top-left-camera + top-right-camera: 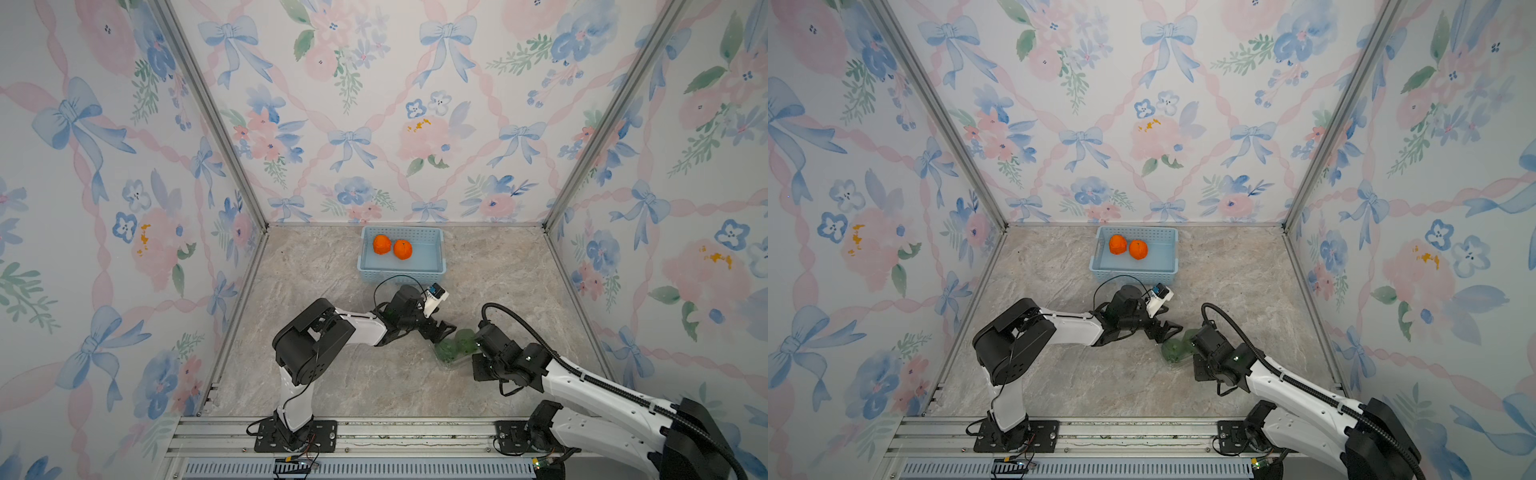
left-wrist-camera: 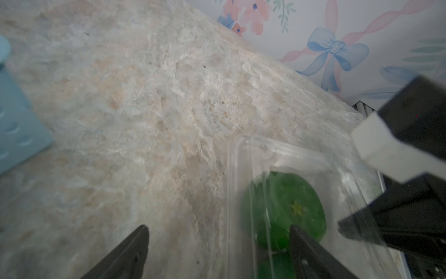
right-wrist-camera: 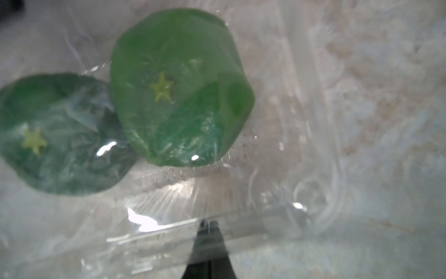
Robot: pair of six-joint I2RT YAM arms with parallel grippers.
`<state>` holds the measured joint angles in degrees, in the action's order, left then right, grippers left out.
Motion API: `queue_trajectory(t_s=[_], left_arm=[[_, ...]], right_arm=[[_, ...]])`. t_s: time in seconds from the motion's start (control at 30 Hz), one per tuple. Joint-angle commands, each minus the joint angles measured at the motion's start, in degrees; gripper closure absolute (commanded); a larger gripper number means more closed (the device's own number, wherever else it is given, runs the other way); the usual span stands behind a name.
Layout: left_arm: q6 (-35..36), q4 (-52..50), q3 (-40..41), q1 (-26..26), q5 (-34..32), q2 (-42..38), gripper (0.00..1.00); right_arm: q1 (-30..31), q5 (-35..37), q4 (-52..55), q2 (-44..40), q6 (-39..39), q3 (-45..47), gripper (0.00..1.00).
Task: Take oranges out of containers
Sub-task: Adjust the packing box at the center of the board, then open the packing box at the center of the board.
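Two green oranges [image 1: 446, 348] [image 1: 465, 338] lie side by side in a clear plastic container [image 1: 448, 365] on the marble floor between my arms. In the right wrist view both green oranges [image 3: 178, 96] [image 3: 55, 135] show pale star-shaped stems through the container [image 3: 301, 169]. My right gripper [image 3: 208, 225] is shut on the container's thin rim. My left gripper [image 2: 219, 239] is open and straddles the container's side wall [image 2: 277, 154], with one finger [image 2: 299, 241] over a green orange [image 2: 284, 207]. Two bright oranges [image 1: 382, 244] [image 1: 402, 249] sit in the light-blue basket [image 1: 401, 276].
The basket [image 1: 1133, 272] stands against the back wall, just behind my left wrist. Floral walls with metal posts close in the left, right and back sides. A metal rail carrying both arm bases runs along the front edge.
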<state>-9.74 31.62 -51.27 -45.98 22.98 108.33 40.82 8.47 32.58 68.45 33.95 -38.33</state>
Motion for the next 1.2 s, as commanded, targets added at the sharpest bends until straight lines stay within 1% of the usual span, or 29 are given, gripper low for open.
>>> queue_trajectory(t_s=[0.0, 0.1, 0.17, 0.3, 0.43, 0.6, 0.73, 0.93, 1.17], left_arm=[[-1.04, 0.18, 3.09, 0.01, -1.27, -3.66, 0.08], [-2.22, 0.07, 5.61, 0.01, -1.03, -5.97, 0.08], [-2.86, -0.05, 7.22, -0.03, -1.56, -8.11, 0.08], [-3.33, -0.89, 8.58, 0.0, -4.03, -12.67, 0.07], [-2.14, -2.77, 5.9, 0.22, -6.17, -11.73, 0.07], [-1.99, -4.24, 0.84, 0.6, -6.01, -6.31, 0.08], [-1.57, -5.76, -1.27, 0.71, -6.46, -3.99, 0.08], [-0.38, -8.38, -2.69, 0.71, -7.94, -2.35, 0.08], [-0.44, -8.95, -2.14, 0.58, -8.65, -1.98, 0.08]], right_arm=[[-5.09, -1.48, -9.73, 5.05, -8.13, -3.02, 0.97], [-9.0, -4.57, -12.26, 9.8, -11.63, -5.97, 0.97], [-10.8, -6.53, -13.81, 11.41, -12.5, -6.76, 0.98], [-14.89, -10.87, -15.74, 11.33, -12.34, -5.88, 0.97], [-17.51, -13.68, -17.31, 9.75, -11.77, -3.52, 0.97], [-17.64, -14.9, -19.29, 8.3, -10.35, -1.51, 0.97], [-17.7, -15.2, -19.99, 6.84, -9.29, -0.5, 0.97], [-17.64, -15.59, -20.92, 6.09, -9.37, -0.23, 0.97], [-17.4, -16.43, -21.85, 7.13, -9.76, -1.44, 0.98]])
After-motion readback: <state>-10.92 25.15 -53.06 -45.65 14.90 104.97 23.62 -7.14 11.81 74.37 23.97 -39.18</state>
